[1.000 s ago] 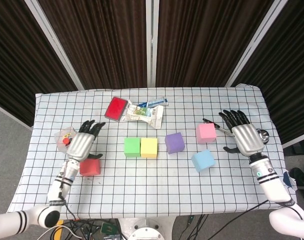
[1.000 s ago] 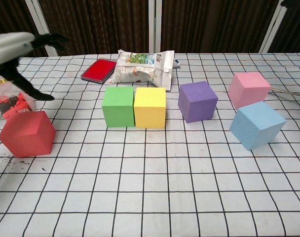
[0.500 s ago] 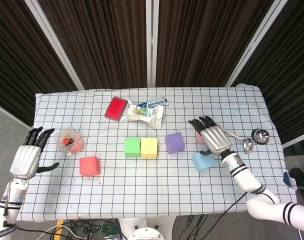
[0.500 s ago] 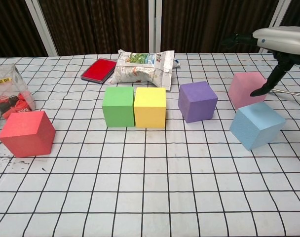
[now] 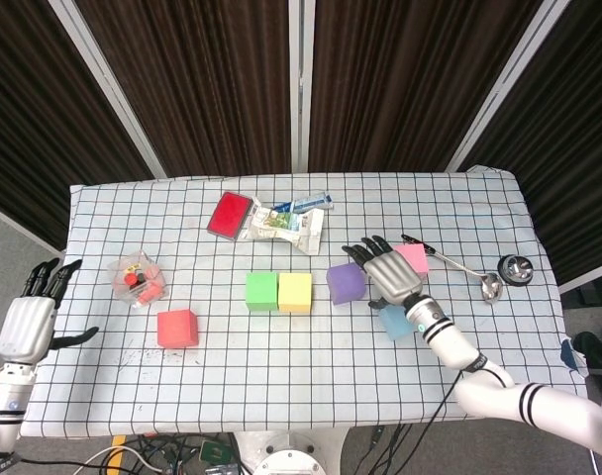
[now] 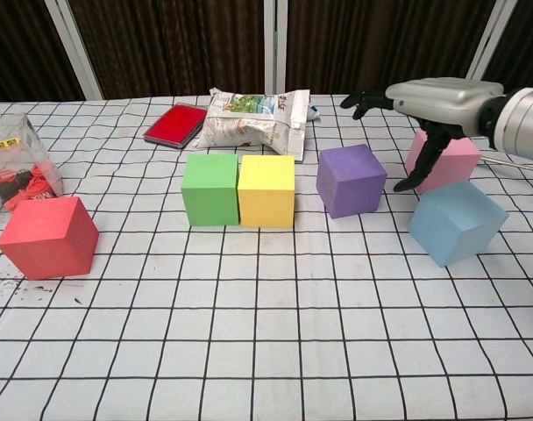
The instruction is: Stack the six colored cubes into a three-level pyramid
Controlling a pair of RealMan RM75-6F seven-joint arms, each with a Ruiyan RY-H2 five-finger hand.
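Checked tablecloth (image 5: 281, 336), right hand (image 5: 388, 272) moved leftward beside purple cube (image 5: 345, 282), fingers spread, empty

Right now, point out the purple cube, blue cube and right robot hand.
purple cube (image 6: 350, 180), chest view, front face
blue cube (image 6: 455, 221), chest view, front face
right robot hand (image 6: 431, 96), chest view, back of the hand

head: high, looking down | chest: low, close | shared: cubes (image 5: 294, 291)
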